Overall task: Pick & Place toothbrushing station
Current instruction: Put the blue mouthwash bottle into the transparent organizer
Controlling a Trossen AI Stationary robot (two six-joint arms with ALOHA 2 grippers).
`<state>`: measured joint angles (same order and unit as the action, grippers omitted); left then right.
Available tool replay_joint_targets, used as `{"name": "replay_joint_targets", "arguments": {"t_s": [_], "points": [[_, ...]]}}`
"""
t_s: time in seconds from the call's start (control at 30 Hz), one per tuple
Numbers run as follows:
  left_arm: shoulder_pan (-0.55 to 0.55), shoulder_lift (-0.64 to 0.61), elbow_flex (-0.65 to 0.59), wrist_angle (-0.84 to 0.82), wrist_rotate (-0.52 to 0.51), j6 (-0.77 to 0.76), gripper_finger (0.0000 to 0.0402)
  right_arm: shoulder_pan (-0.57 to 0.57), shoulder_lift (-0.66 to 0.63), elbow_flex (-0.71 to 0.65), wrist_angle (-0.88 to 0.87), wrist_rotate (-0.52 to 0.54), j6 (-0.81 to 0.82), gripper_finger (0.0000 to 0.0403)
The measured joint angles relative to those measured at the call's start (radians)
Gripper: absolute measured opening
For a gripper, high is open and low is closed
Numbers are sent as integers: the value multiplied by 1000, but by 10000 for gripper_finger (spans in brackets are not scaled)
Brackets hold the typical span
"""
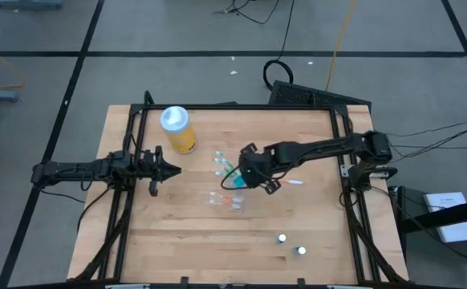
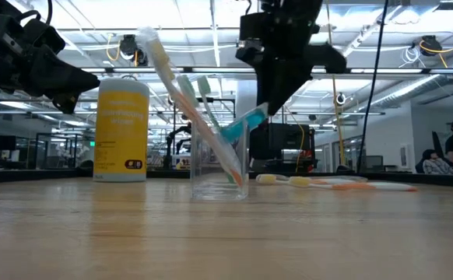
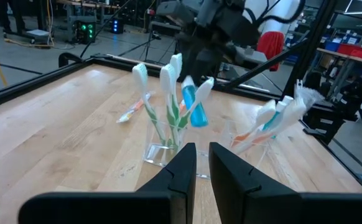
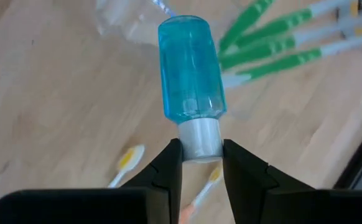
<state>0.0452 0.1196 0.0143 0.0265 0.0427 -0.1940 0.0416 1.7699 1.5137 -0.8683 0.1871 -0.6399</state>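
While the high view only gives a dark tangle at mid-bench, the right wrist view spells it out: the right gripper [image 4: 201,155] is clamped on the white cap of a teal tube [image 4: 191,68], its blue body pointing away from the fingers. From the left wrist view, that tube hangs tilted just above a clear cup [image 3: 167,146] holding green-and-white toothbrushes [image 3: 170,93], and a second cup [image 3: 255,140] with orange-handled brushes stands just to its side. The low view stacks the cups into one shape, so I can't tell there which cup the tube is over. The low view also shows loose orange toothbrushes [image 2: 328,183] lying flat on the bench [image 1: 217,249] beyond the cup. Overhead, two white-capped tubes [image 1: 290,245] stand near the front right, well apart from the cups, and a yellow bottle [image 1: 178,130] stands far left. Left gripper [image 1: 172,169] hovers at the left side, fingers nearly together, holding nothing.
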Motion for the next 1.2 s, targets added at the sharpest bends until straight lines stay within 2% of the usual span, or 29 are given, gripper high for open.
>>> {"name": "replay_joint_targets", "arguments": {"t_s": [0.5,0.87,1.2], "points": [[0,0,0,0,0,0,49,28,32,12,65,22,-132,87],[0,0,0,0,0,0,49,42,32,12,147,-33,-164,101],[0,0,0,0,0,0,49,45,32,11,192,-34,-169,102]]}}
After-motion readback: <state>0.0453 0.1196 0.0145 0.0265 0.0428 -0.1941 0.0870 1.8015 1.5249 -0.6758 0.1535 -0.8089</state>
